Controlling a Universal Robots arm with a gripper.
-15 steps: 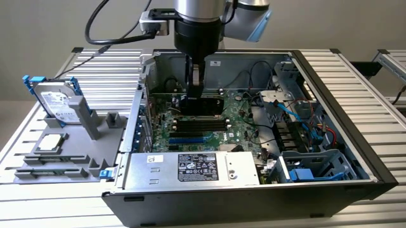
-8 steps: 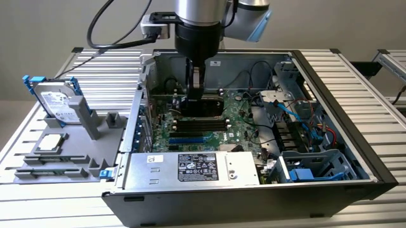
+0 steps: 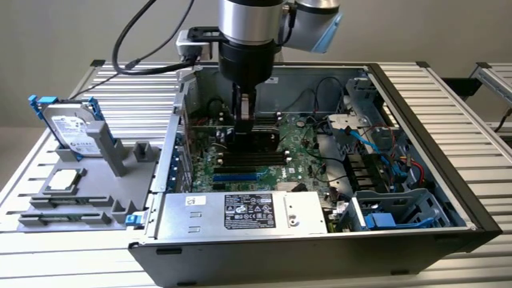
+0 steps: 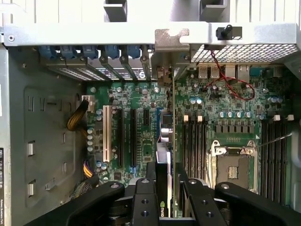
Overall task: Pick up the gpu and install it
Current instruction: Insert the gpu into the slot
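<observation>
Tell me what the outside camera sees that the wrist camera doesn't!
The exterior view adds the hard drive in its blue frame and a small square chip, both on the grey stand. The wrist view adds the empty chip socket and a long white slot. Both share the pincer gripping the card over the green board.

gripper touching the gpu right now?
Touching. Wrist view: the gripper has its fingers pressed on both faces of the gpu, seen edge-on, with no gap.
</observation>
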